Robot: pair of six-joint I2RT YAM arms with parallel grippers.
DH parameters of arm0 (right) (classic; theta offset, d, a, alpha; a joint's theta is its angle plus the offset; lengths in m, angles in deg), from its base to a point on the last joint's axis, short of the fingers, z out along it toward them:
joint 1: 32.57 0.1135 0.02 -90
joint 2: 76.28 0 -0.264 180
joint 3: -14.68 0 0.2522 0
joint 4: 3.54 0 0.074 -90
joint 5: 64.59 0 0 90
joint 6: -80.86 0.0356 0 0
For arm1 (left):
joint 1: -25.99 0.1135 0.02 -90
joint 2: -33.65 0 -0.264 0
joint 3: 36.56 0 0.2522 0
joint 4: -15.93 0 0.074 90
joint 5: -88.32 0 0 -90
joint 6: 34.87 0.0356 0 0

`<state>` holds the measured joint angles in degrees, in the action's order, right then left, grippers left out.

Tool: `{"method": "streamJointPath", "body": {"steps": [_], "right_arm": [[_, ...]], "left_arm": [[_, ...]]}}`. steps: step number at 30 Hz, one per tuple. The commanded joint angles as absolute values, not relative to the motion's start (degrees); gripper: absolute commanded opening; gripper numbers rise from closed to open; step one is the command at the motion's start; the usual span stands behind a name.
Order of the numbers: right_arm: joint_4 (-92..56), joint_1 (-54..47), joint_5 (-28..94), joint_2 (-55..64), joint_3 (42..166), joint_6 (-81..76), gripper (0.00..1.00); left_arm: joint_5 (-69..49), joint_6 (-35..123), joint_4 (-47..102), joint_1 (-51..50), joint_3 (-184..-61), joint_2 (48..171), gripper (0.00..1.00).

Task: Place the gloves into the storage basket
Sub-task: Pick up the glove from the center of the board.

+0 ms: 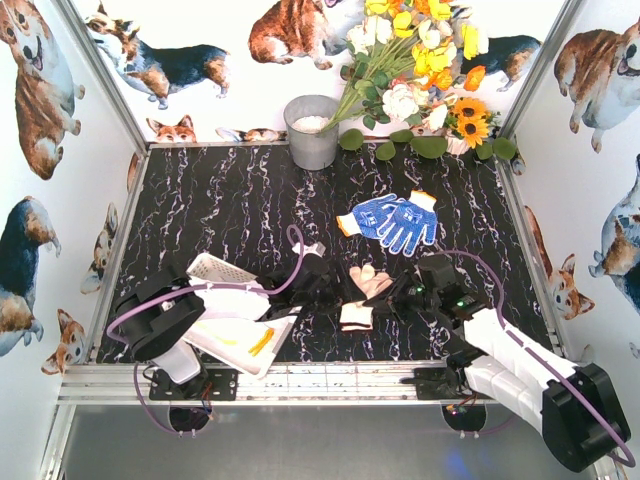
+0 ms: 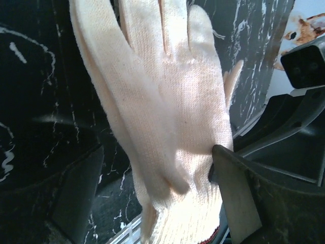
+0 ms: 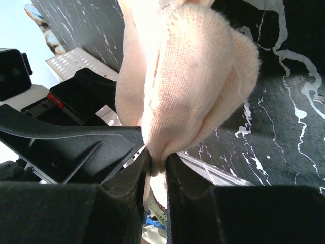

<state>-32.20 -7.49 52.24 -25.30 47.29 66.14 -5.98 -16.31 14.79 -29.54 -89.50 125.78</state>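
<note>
A cream glove (image 1: 366, 282) hangs low over the table between my two grippers. My right gripper (image 3: 158, 165) is shut on a bunched fold of this glove (image 3: 188, 76). My left gripper (image 2: 157, 198) stands open around the glove's cuff end (image 2: 167, 101), with one finger (image 2: 238, 193) touching its edge. In the top view the left gripper (image 1: 335, 290) and right gripper (image 1: 392, 295) face each other across the glove. Two blue dotted gloves (image 1: 395, 220) lie further back on the table. The white storage basket (image 1: 225, 268) sits at the front left under my left arm, with a yellow-orange glove (image 1: 260, 342) inside.
A grey metal bucket (image 1: 312, 130) stands at the back centre beside a bunch of flowers (image 1: 420, 70). Walls with dog pictures close in the table on three sides. A metal rail (image 1: 300, 380) runs along the front edge.
</note>
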Motion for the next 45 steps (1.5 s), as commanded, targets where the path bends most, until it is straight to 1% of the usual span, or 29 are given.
{"method": "streamJointPath", "body": {"steps": [1,9,16,20,23,33,35,38,40,45], "right_arm": [[-28.31,-7.7,53.8,-27.0,46.49,67.65,0.0],[-26.97,-7.87,54.41,-27.67,45.94,68.79,0.0],[-26.71,-7.96,54.42,-28.03,45.42,69.15,0.0],[-26.38,-7.96,54.32,-27.94,44.66,69.15,0.0],[-26.28,-7.96,54.35,-27.99,44.39,69.16,0.0],[-25.96,-8.04,54.48,-27.99,44.28,69.11,0.0],[-25.85,-8.05,54.5,-27.94,44.31,69.15,0.0],[-25.74,-8.04,54.6,-27.99,44.34,69.08,0.0],[-25.74,-8.01,54.59,-28.11,44.35,69.13,0.0],[-27.45,-8.05,54.05,-28.34,45.52,67.59,0.0]], "left_arm": [[-6.49,-18.07,8.07,-29.27,-89.59,127.34,0.83],[-7.65,-20.52,0.97,-29.29,-89.66,130.94,0.83],[-5.87,-20.08,2.97,-29.25,-90.45,129.5,0.82],[-4.41,-21.62,0.38,-29.29,-88.07,128.58,0.8],[-3.57,-22.28,-1.28,-29.29,-86.93,126.46,0.76],[-0.96,-22.07,-0.92,-29.29,-85.57,123.13,0.59],[-0.97,-22.31,-0.41,-29.29,-85.63,123.23,0.55],[-1.16,-22.75,0.1,-29.29,-85.73,123.65,0.46],[-1.08,-22.94,0.42,-29.29,-85.67,123.91,0.38],[0.02,-21.98,3.57,-29.29,-86.27,123.18,0.15]]}}
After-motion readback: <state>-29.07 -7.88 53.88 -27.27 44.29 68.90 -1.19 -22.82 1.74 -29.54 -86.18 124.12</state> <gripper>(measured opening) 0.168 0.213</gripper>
